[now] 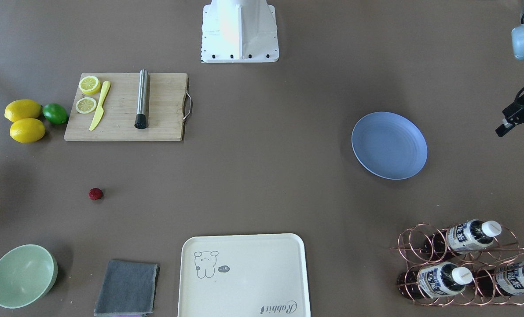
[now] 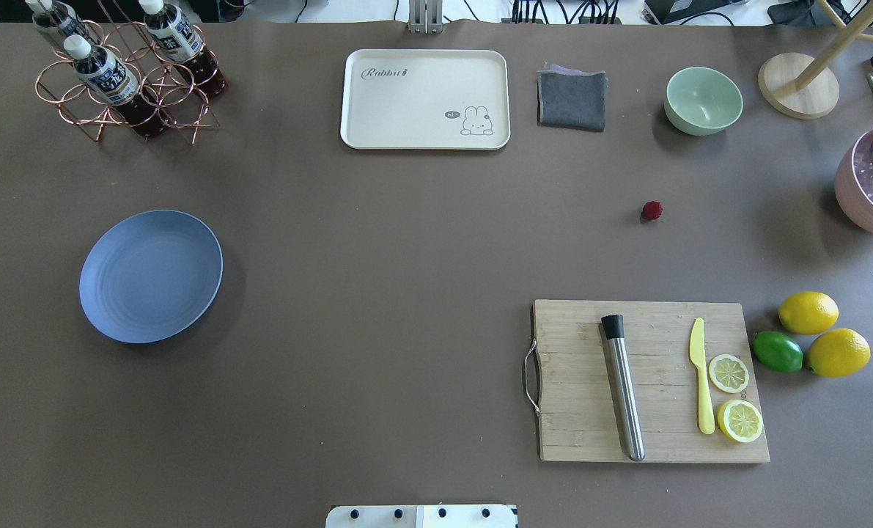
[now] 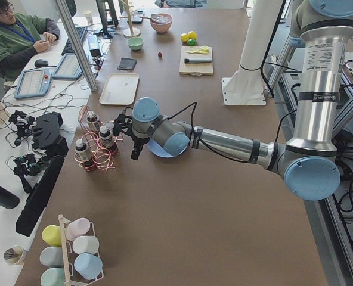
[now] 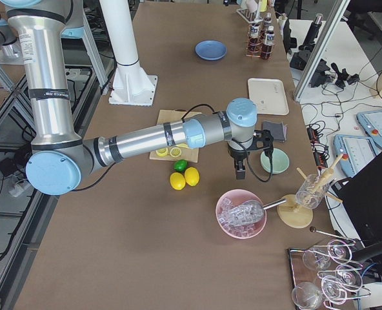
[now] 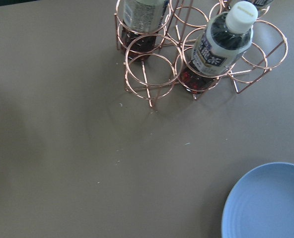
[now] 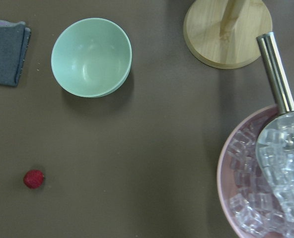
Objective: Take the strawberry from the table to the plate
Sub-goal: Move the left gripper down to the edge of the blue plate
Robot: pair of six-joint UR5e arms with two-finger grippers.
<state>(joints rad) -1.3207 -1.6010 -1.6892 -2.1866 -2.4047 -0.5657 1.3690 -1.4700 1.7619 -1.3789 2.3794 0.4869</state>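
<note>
Strawberry [image 1: 95,193] sits on the table [image 1: 262,185] at the front view's lower left, well apart from the plate [image 1: 389,145], left gripper [image 1: 519,134] fingers spread at far right, right gripper [image 4: 239,169] fingers impossible to tell.

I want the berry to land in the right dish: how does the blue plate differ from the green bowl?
The plate is blue-grey, the bowl pale green. The plate is shallow and wide with faint rings; the bowl is deep, smaller across and smooth. The bowl sits near the strawberry, the plate far across the table. Both are round, empty and upright.
</note>
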